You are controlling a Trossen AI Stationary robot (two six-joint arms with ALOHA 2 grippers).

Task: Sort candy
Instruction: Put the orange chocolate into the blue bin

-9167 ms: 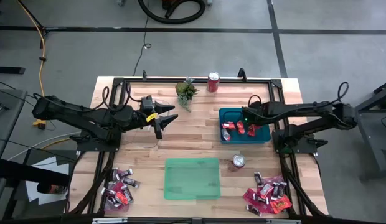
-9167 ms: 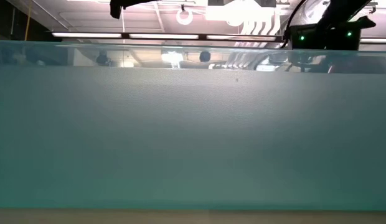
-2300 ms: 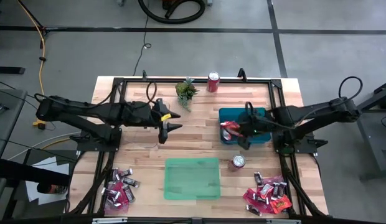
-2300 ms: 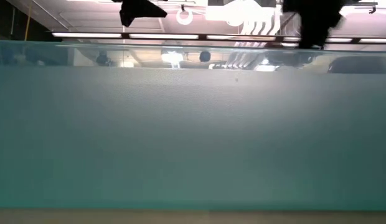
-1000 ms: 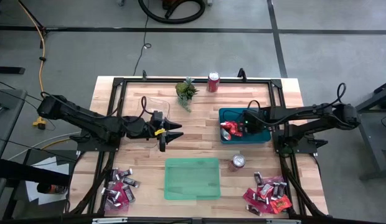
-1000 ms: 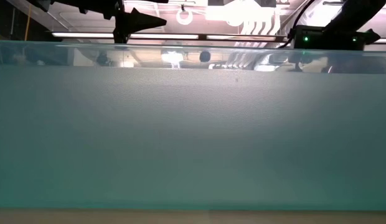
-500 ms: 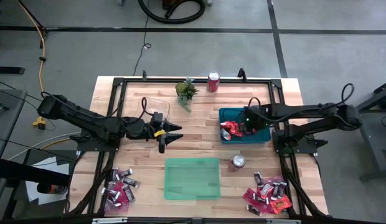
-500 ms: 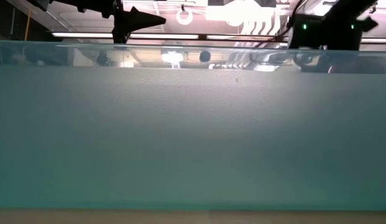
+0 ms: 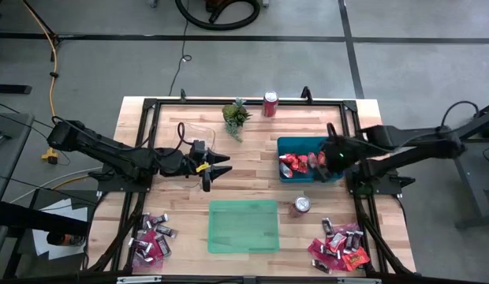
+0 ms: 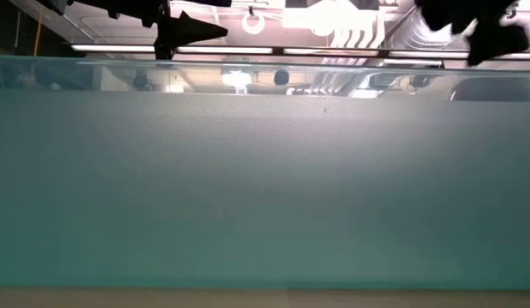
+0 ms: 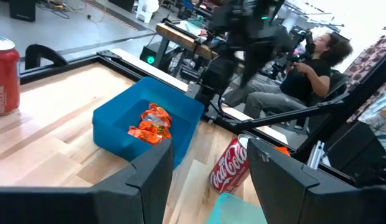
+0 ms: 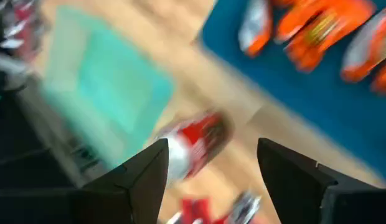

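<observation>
The desk (image 9: 244, 185) is showing pale wood planks inside a black frame (image 9: 150, 101). At about three o'clock the blue tray (image 9: 327, 175) is holding bright red-orange candy (image 9: 296, 162); at six o'clock a translucent green tray (image 9: 243, 226) is lying. At twelve o'clock a red soda can (image 9: 270, 103) with a silver top is standing beside a small green plant (image 9: 236, 117). A second red can (image 9: 300, 206) is sitting near five o'clock. Pink-red and dark brown-and-silver packets (image 9: 150, 241) are lying at seven o'clock, and a similar heap (image 9: 339, 246) at five o'clock. Both arms are looking black, the left gripper (image 9: 216, 169) wearing a yellow band (image 9: 200, 166).
</observation>
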